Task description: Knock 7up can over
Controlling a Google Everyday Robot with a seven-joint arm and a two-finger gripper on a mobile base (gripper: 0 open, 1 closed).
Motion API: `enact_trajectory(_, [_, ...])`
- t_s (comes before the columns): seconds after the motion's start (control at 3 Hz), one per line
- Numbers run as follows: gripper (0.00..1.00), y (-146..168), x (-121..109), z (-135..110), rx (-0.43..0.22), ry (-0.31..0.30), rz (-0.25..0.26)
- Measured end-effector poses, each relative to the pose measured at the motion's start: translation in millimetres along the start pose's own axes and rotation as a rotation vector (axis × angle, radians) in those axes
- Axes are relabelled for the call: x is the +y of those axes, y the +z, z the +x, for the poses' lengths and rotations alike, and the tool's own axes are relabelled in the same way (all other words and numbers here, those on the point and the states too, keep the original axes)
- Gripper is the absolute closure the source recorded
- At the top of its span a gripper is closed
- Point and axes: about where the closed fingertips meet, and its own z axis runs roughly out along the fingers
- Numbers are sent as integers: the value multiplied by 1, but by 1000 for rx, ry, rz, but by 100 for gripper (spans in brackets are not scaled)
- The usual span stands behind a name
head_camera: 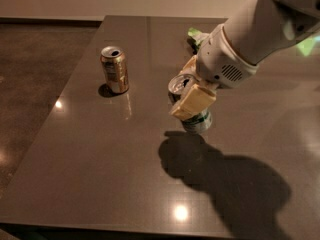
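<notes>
The 7up can (199, 122) is silver with green lettering and a silver top. It sits near the middle of the dark table (100, 159), tilted with its top leaning left. It looks raised off the surface, with its shadow just below it. My gripper (184, 96) reaches in from the upper right and is shut on the 7up can. One tan finger pad (194, 102) lies across the can's front; the other is behind the can.
A gold-brown can (114, 69) stands upright at the table's left. A green bag (196, 34) lies at the back, mostly hidden behind my arm. The table's left edge drops to a dark floor (35, 84).
</notes>
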Motion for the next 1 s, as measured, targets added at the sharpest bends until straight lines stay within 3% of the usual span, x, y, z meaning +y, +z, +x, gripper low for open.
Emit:
enact_trajectory(0.33, [100,-8,-9,20,160,-29,38])
enact_trajectory(1.0, [100,-3,-14,39,315,-74,49])
